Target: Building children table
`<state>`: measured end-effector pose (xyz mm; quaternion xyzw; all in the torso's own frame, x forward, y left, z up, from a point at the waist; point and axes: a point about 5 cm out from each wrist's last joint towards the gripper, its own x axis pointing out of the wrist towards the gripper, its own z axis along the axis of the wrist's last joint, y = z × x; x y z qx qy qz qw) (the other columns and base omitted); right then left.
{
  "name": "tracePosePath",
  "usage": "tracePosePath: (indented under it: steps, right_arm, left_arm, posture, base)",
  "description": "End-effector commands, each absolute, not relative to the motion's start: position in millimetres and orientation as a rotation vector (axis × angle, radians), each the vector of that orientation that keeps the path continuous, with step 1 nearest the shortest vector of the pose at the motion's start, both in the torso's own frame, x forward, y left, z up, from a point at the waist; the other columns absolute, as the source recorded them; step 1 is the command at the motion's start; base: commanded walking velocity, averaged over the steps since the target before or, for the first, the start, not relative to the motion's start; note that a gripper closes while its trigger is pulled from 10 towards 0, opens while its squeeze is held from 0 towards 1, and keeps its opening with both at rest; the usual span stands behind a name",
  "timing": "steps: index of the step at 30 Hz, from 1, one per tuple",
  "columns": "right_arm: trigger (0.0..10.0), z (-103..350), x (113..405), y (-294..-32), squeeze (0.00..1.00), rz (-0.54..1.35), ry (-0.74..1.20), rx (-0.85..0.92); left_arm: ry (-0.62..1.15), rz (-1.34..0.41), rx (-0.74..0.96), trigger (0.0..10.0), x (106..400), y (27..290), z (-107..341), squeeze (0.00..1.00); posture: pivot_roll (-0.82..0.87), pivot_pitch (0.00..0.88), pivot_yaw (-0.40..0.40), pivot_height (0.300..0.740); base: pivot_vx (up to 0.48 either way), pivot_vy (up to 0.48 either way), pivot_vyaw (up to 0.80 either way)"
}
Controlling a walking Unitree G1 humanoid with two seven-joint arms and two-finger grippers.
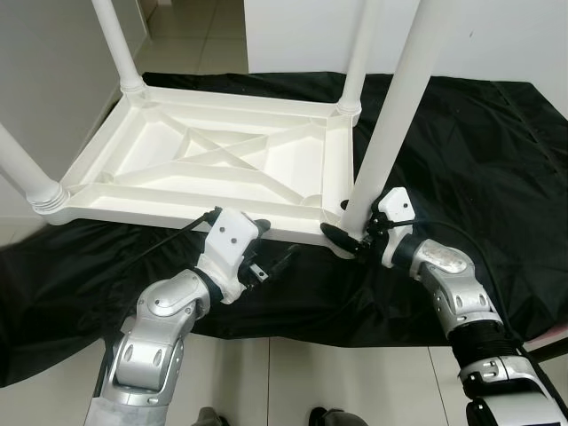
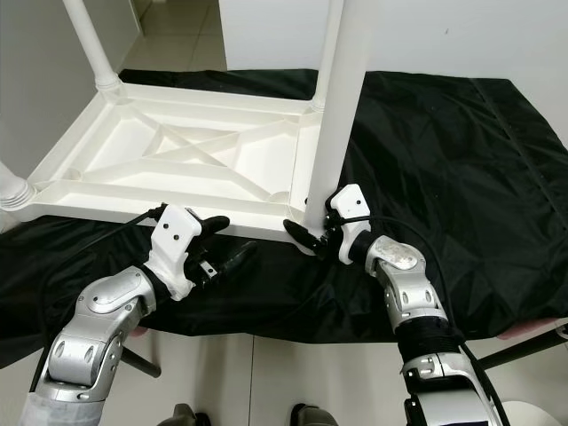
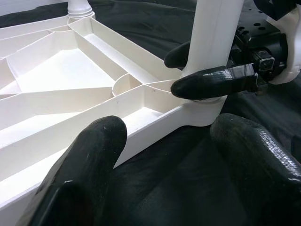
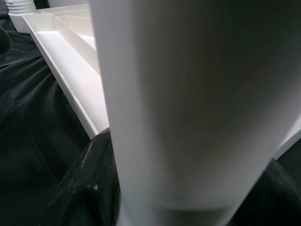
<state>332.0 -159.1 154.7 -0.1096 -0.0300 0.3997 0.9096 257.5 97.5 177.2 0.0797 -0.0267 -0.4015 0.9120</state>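
A white plastic table top (image 1: 213, 160) lies upside down on a black cloth (image 1: 479, 151), ribs facing up. White legs stand up from its corners. My right gripper (image 1: 353, 231) is shut on the base of the near-right leg (image 1: 395, 115), where the leg meets its corner socket. The right wrist view has that leg (image 4: 188, 94) close up between dark fingers (image 4: 89, 188). My left gripper (image 1: 273, 244) stands open at the front rim just left of that corner, holding nothing. In the left wrist view, one finger (image 3: 89, 165) overlaps the rim and the other is over the cloth.
Further legs rise at the far-left corner (image 1: 115, 40), the far-right corner (image 1: 355, 53) and the near-left corner (image 1: 22, 169). A white wall stands behind the cloth. Tiled floor (image 1: 293, 382) lies in front, by my feet.
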Motion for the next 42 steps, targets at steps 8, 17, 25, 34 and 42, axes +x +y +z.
tracePosePath:
  steps: [8,17,25,34,42]
  right_arm:
    - [9.1,138.6,329.1,-158.7,0.0,0.876,-0.012,-0.238]
    - [10.0,137.0,331.8,-161.8,0.0,0.686,-0.009,-0.201]
    - [10.0,138.8,324.2,-147.6,0.0,0.487,-0.037,-0.124]
    - [10.0,130.2,314.2,-137.2,0.0,0.129,-0.008,-0.038]
    - [10.0,133.0,309.9,-116.7,0.0,-0.018,0.009,0.001]
  left_arm:
    - [-0.036,-0.773,0.165,10.0,259.0,101.1,172.4,0.0]
    - [-0.028,-0.78,0.164,10.0,258.5,100.4,171.1,0.0]
    - [-0.018,-0.78,0.155,10.0,255.6,99.6,169.3,0.0]
    - [-0.014,-0.772,0.146,10.0,253.9,99.4,167.6,0.0]
    - [-0.019,-0.773,0.143,10.0,253.8,97.0,167.1,0.0]
  posture:
    - [-0.02,0.079,0.035,0.74]
    - [-0.03,0.099,0.041,0.74]
    - [-0.03,0.116,0.034,0.74]
    - [-0.03,0.118,0.022,0.74]
    - [-0.02,0.103,0.001,0.74]
  base:
    - [0.0,0.0,0.0]
    - [0.0,0.0,0.0]
    - [0.0,0.0,0.0]
    - [0.0,0.0,0.0]
    - [0.0,0.0,0.0]
